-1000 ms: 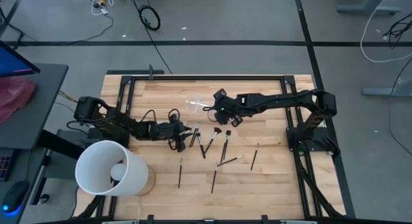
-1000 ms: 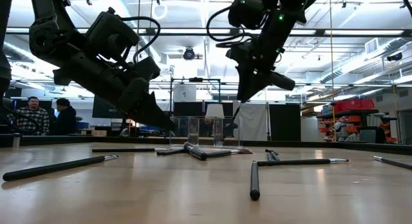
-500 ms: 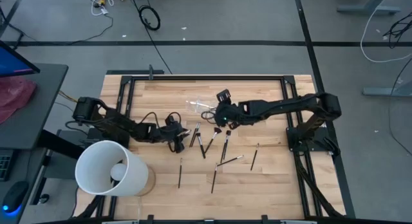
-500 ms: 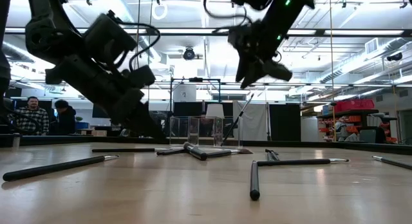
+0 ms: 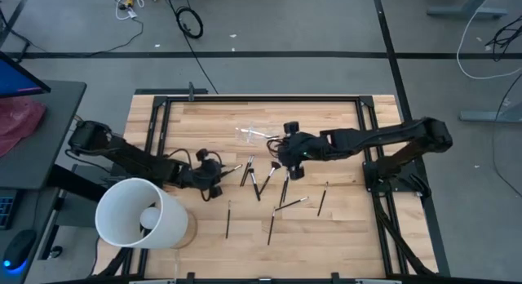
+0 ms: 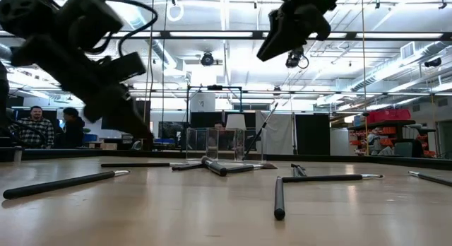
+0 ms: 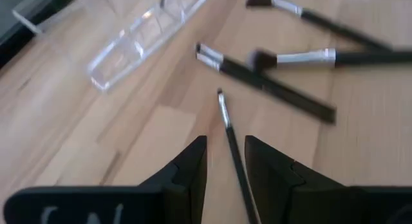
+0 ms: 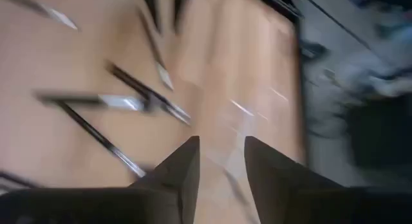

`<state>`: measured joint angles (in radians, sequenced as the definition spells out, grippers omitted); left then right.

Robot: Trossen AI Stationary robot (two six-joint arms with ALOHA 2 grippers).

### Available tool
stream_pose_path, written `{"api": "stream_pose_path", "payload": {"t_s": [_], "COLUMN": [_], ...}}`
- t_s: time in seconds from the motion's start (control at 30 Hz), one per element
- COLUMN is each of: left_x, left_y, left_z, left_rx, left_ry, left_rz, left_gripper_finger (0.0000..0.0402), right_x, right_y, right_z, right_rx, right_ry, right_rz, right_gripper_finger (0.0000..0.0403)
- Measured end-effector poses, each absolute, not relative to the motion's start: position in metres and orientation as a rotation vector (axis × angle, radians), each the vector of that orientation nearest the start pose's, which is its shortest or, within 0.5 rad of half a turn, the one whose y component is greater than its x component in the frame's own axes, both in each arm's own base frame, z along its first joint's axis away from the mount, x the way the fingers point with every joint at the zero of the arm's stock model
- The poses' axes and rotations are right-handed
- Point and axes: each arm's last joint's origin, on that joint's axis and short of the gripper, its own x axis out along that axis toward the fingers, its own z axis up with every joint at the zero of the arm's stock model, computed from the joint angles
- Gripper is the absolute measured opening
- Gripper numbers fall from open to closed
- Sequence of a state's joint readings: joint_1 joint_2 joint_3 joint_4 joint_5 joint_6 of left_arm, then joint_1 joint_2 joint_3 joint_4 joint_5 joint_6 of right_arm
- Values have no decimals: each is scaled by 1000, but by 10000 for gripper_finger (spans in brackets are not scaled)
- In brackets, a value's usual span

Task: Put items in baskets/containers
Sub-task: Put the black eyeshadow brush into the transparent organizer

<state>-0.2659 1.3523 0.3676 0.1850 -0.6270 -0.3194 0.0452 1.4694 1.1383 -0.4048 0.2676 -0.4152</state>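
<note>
Dark thin makeup brushes (image 5: 284, 186) lie scattered flat beside the clear holder (image 5: 251, 133).

Pale wooden table (image 5: 342, 227) in a black frame. Scattered flat across it, dark makeup brushes (image 5: 259, 179): a crossed cluster between the left gripper (image 5: 214, 179) and the right gripper (image 5: 285, 157), others lying singly near both (toward the table's front edge). Clear plastic holder (image 5: 249, 133) on the wood near the right gripper. Large white bucket (image 5: 143, 215) at the corner, close to the left gripper.
</note>
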Motion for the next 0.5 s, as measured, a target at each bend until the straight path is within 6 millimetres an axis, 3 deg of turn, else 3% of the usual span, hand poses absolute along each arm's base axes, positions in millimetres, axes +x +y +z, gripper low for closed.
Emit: {"api": "stream_pose_path", "payload": {"t_s": [0.23, 0.37, 0.5], "left_x": [192, 179, 174], "left_y": [-39, -38, -36], "left_z": [112, 108, 104], "left_rx": [-47, -108, -112], "left_ry": [479, 370, 362], "left_rz": [408, 381, 384], "left_gripper_finger": [108, 108, 108], "right_x": [311, 299, 295], "right_y": [10, 14, 14], "right_z": [210, 198, 193], "right_rx": [-430, -357, -298], "right_ry": [422, 181, 97], "right_rz": [-3, -41, -45], "right_gripper_finger": [127, 127, 127]}}
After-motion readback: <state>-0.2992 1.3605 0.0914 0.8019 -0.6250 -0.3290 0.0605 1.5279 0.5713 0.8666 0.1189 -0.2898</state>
